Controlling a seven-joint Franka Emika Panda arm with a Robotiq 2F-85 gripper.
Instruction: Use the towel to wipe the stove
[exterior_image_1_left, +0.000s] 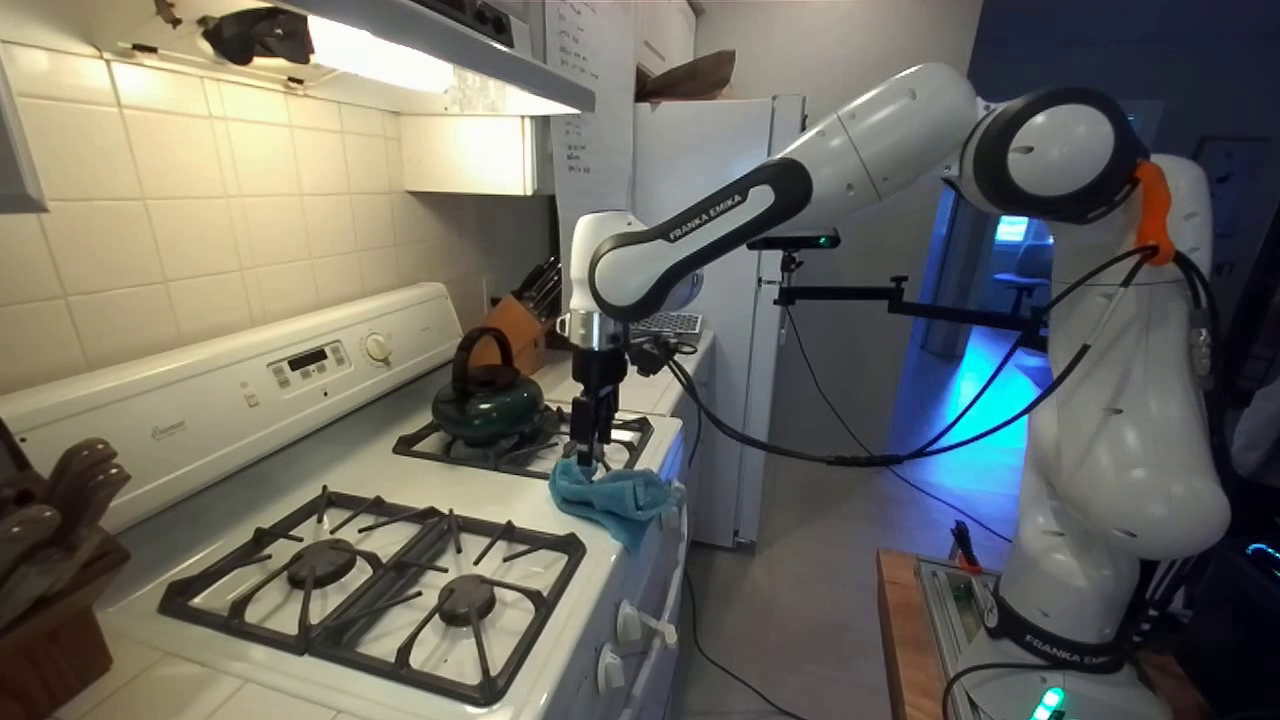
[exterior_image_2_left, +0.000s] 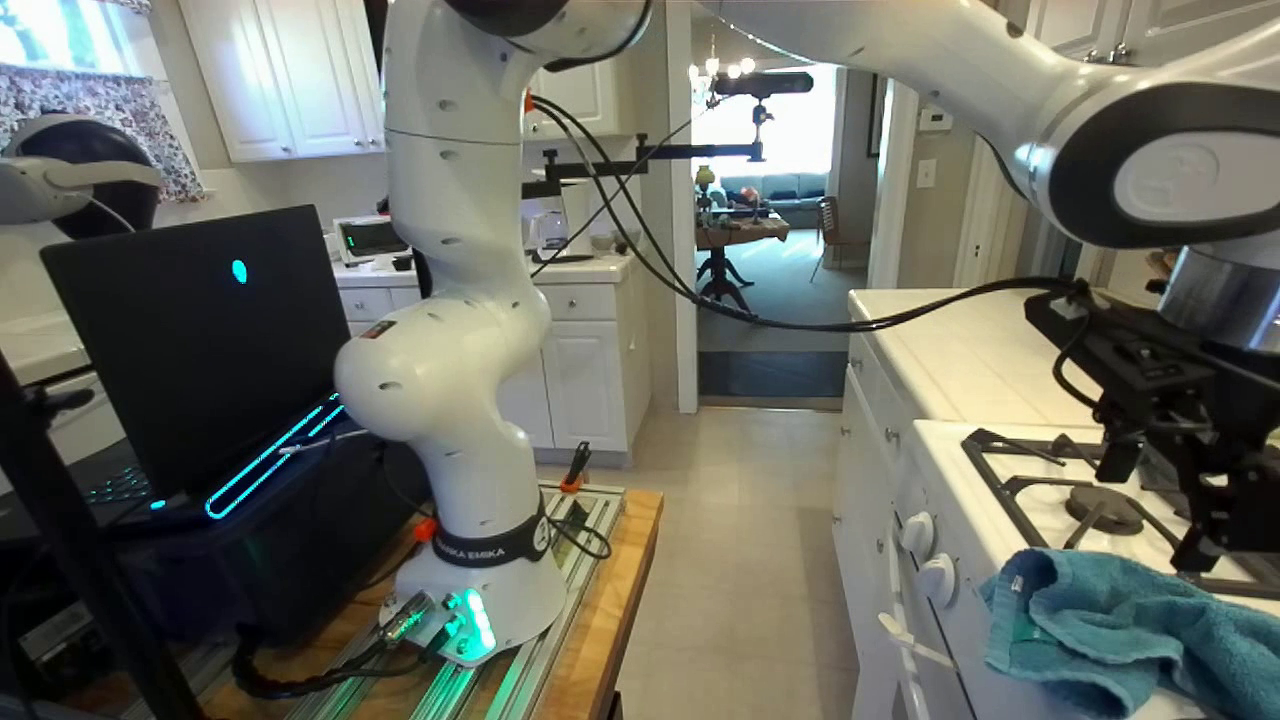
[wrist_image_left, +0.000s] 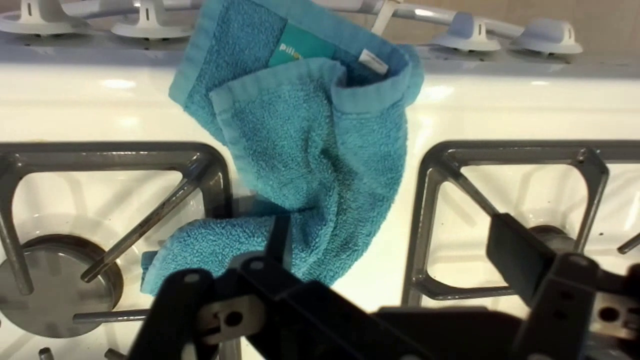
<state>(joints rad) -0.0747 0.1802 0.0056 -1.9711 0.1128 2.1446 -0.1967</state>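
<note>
The blue towel (exterior_image_1_left: 615, 497) lies bunched on the white stove (exterior_image_1_left: 470, 490) between the two burner grates, with one end hanging over the front edge. It also shows in an exterior view (exterior_image_2_left: 1110, 625) and in the wrist view (wrist_image_left: 310, 135). My gripper (wrist_image_left: 397, 250) is open, its fingers wide apart. In the wrist view one finger overlaps the towel's near part and the other stands over a grate beside it. Nothing is held between the fingers. In an exterior view the gripper (exterior_image_1_left: 590, 455) points down at the towel; whether it touches the cloth I cannot tell.
Black burner grates (exterior_image_1_left: 375, 590) flank the towel. A dark green kettle (exterior_image_1_left: 488, 405) stands on the far grate, close to the gripper. White knobs (wrist_image_left: 465, 32) line the stove's front. A knife block (exterior_image_1_left: 60, 580) and range hood (exterior_image_1_left: 430, 50) are nearby.
</note>
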